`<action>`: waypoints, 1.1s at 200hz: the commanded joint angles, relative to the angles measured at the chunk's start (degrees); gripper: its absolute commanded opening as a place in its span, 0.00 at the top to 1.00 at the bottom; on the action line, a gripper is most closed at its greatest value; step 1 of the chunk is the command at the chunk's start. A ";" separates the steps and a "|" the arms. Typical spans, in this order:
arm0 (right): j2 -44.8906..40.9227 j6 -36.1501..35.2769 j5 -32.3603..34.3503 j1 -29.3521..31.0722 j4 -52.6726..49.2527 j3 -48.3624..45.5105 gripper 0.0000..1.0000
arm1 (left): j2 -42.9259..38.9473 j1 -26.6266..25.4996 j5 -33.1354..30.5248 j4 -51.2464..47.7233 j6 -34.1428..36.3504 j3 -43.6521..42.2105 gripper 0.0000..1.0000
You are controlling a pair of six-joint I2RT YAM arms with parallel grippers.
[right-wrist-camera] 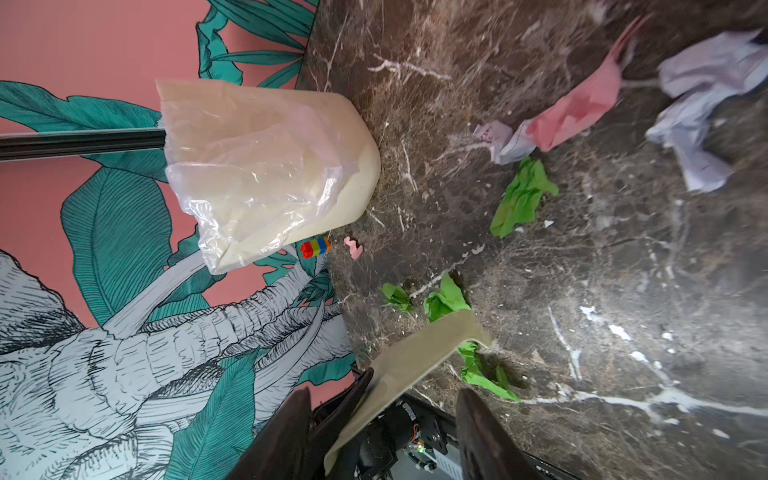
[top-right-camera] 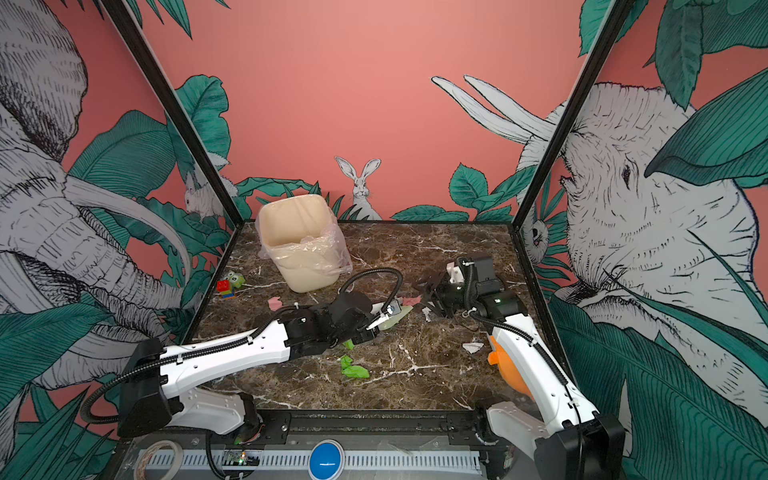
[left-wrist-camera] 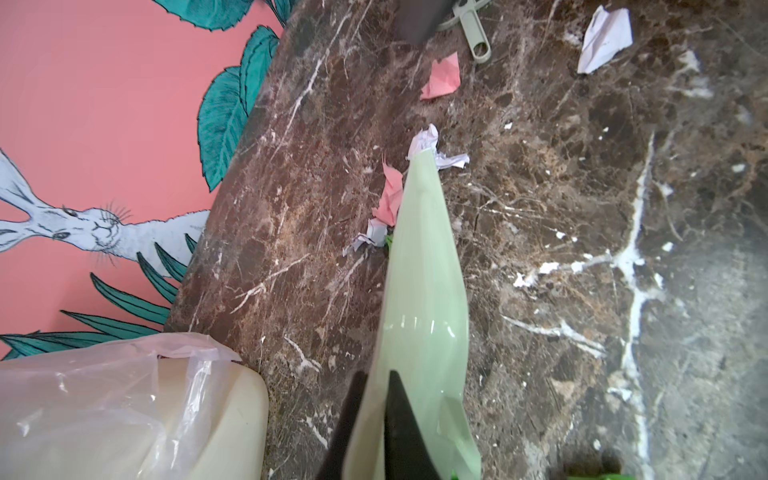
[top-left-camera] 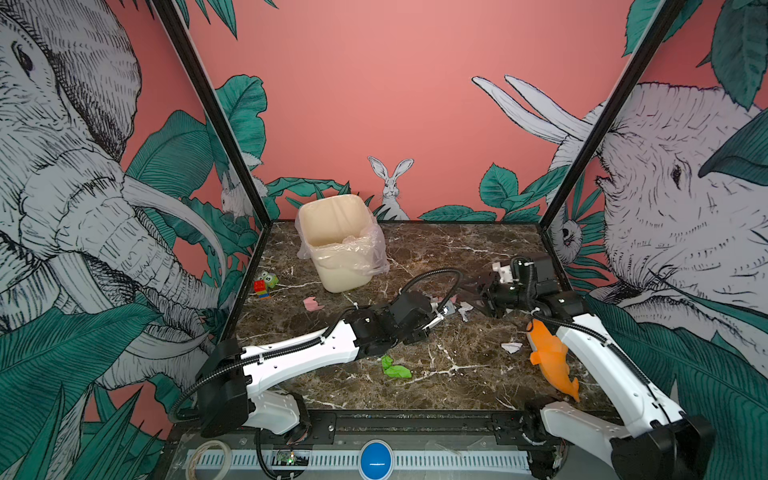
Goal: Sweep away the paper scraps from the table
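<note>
Nearest the front of the table point(top-left-camera: 457, 386): crumpled green paper scraps point(top-left-camera: 395, 369) beside the left arm point(top-left-camera: 299, 353), in front of the left gripper point(left-wrist-camera: 376, 376). Off to the right, a white paper scrap point(top-left-camera: 512, 347) just beside the orange fish toy point(top-left-camera: 548, 359). Mid-table: left gripper clamped on a pale green dustpan point(left-wrist-camera: 419, 270), white and pink paper scraps point(left-wrist-camera: 390, 195) touching its lip. Just beyond: right gripper point(right-wrist-camera: 395, 395), fingers apart, pale brush handle point(left-wrist-camera: 478, 39) leaning on one finger. Farther back: one pink scrap point(top-left-camera: 312, 304), toy blocks point(top-left-camera: 262, 286), lined bin point(top-left-camera: 345, 274).
</note>
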 commanded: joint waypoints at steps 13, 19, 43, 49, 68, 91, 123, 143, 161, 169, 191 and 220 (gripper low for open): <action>-2.10 -14.78 5.08 -5.95 -18.53 3.95 0.42 | 1.01 2.29 11.90 -6.61 -1.61 6.75 1.00; -2.25 -16.61 5.32 -7.65 -20.28 4.35 0.42 | 1.69 2.34 13.70 -7.19 -1.88 7.74 1.00; -1.79 -23.83 7.19 -13.36 -26.03 6.13 0.41 | 5.33 2.38 20.70 -9.69 -3.15 11.42 1.00; -1.48 -25.27 7.34 -14.32 -26.82 6.27 0.41 | 6.43 2.38 22.61 -10.24 -3.54 12.26 1.00; -0.89 -28.29 7.76 -16.72 -27.99 6.07 0.40 | 10.51 2.47 28.47 -13.32 -3.83 15.30 1.00; -0.51 -30.32 8.45 -18.53 -28.41 5.75 0.40 | 15.21 2.47 33.67 -16.08 -3.38 17.85 1.00; 0.03 -31.14 8.83 -19.01 -27.97 4.79 0.40 | 21.22 2.55 37.61 -18.72 -2.16 22.70 0.99; -0.02 -31.31 9.04 -19.01 -27.88 4.11 0.40 | 24.69 2.88 39.93 -20.00 -1.74 25.67 0.98; -0.11 -31.64 9.32 -19.01 -27.85 3.52 0.39 | 26.81 3.04 41.30 -20.25 -2.03 27.13 0.96; -0.04 -31.75 9.35 -19.01 -27.96 3.21 0.39 | 27.85 3.00 41.52 -20.80 -1.86 27.81 0.95; 0.07 -31.84 9.47 -19.01 -27.46 2.55 0.39 | 29.94 3.04 39.80 -20.99 -1.73 28.59 0.91; 0.64 -31.75 9.17 -19.01 -26.65 1.92 0.39 | 32.00 3.08 37.42 -20.86 -1.94 29.59 0.82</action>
